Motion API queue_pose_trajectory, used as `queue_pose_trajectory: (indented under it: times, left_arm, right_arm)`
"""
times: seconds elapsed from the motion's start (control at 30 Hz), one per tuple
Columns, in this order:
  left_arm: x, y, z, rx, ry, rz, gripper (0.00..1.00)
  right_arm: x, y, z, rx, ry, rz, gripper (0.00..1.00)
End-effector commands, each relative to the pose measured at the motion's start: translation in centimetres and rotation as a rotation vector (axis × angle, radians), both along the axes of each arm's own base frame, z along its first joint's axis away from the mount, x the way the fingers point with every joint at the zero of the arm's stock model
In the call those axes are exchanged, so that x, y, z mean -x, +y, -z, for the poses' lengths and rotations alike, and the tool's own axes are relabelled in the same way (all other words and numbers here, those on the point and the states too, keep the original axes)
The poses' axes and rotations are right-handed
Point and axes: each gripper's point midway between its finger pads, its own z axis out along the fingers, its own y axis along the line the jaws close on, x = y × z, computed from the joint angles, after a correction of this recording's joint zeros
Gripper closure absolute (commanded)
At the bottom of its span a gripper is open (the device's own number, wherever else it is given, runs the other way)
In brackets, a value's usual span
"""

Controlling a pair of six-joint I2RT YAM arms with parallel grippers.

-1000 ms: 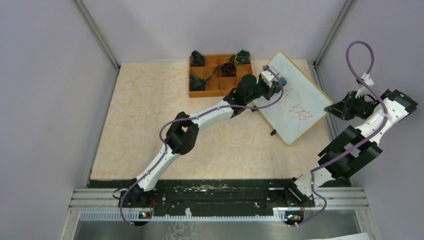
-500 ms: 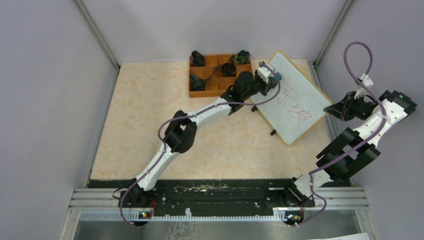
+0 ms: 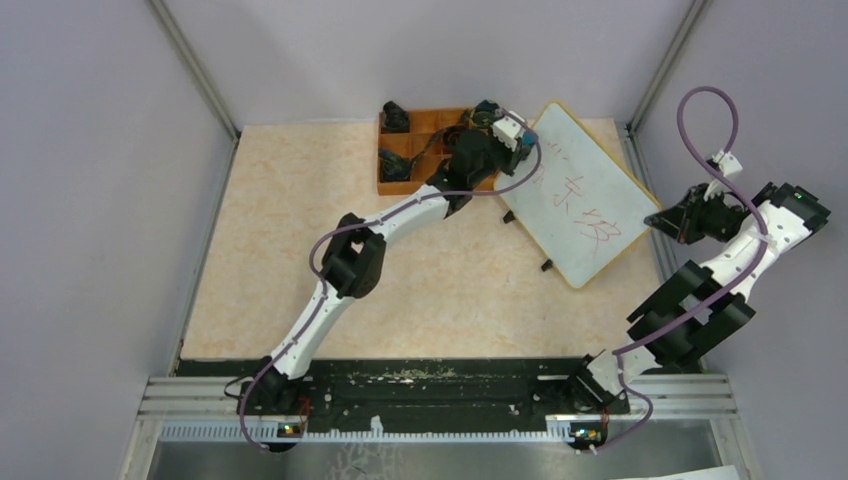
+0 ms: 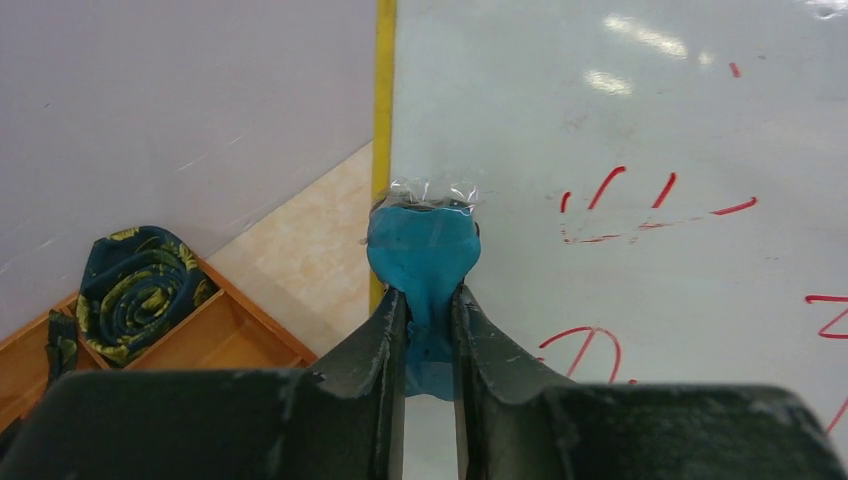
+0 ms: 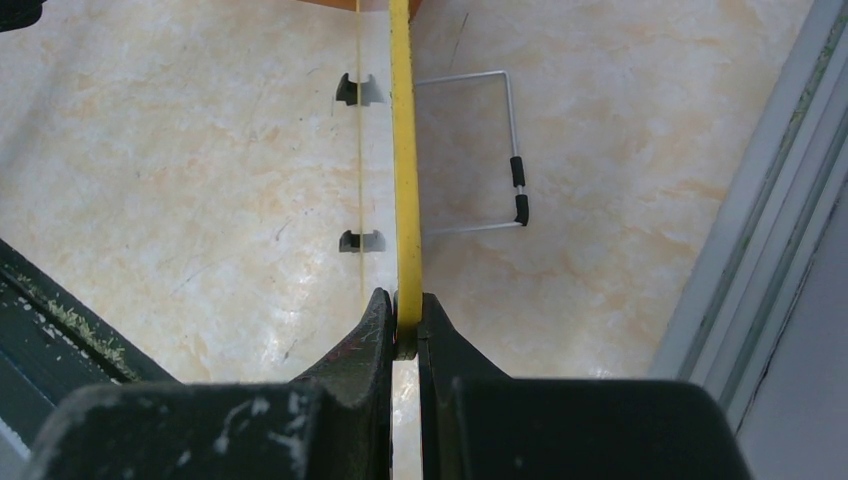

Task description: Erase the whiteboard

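Observation:
The whiteboard (image 3: 580, 190) lies tilted at the table's back right, with red handwriting (image 3: 585, 215) on its middle. In the left wrist view its white face (image 4: 620, 150) carries red strokes (image 4: 610, 190) and its yellow frame (image 4: 384, 100) runs up the picture. My left gripper (image 3: 522, 140) is shut on a blue eraser (image 4: 422, 250) at the board's left edge (image 4: 428, 300). My right gripper (image 3: 662, 220) is shut on the board's yellow frame (image 5: 404, 180) at its right edge (image 5: 406, 330), holding it edge-on.
An orange compartment tray (image 3: 425, 160) with rolled dark cloths (image 4: 135, 290) stands just left of the board. The board's wire stand (image 5: 490, 150) and black feet (image 5: 358, 240) show under it. Walls enclose the table; a metal rail (image 5: 760, 220) runs on the right.
My left gripper has moved with the eraser from the board's upper-left part up and left to its left edge near the tray. The right gripper keeps its hold on the frame.

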Motion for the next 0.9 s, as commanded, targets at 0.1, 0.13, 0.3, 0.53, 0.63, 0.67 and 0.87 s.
queue_pose_trajectory:
  times: [0.1,0.13,0.3,0.53,0.63,0.67,0.87]
  left_arm:
    - [5.4,-3.9,-5.3,0.077,-0.069,0.132,0.97]
    - [5.7,-4.1,-5.5,0.08,-0.071,0.14,0.97]
    - [7.7,-5.2,-6.7,0.091,-0.097,0.188,0.97]
    - [10.6,-6.2,-8.1,0.115,-0.102,0.271,0.97]
    - [10.6,-6.3,-8.1,0.114,-0.106,0.257,0.97]
    - [10.1,-6.1,-8.3,0.112,-0.116,0.24,0.97]
    - [6.6,-4.5,-7.1,0.059,-0.134,0.127,0.97]
  right_arm:
    - [2.2,0.9,3.4,0.149,0.111,-0.119,1.0]
    - [2.3,1.0,3.4,0.151,0.112,-0.121,1.0]
    - [2.2,0.9,3.4,0.155,0.112,-0.122,1.0]
    - [2.2,0.9,3.6,0.145,0.114,-0.123,1.0]
    - [2.2,0.9,3.7,0.144,0.115,-0.124,1.0]
    - [2.2,0.9,3.7,0.146,0.115,-0.124,1.0]
    - [2.3,0.9,3.8,0.153,0.118,-0.127,1.0]
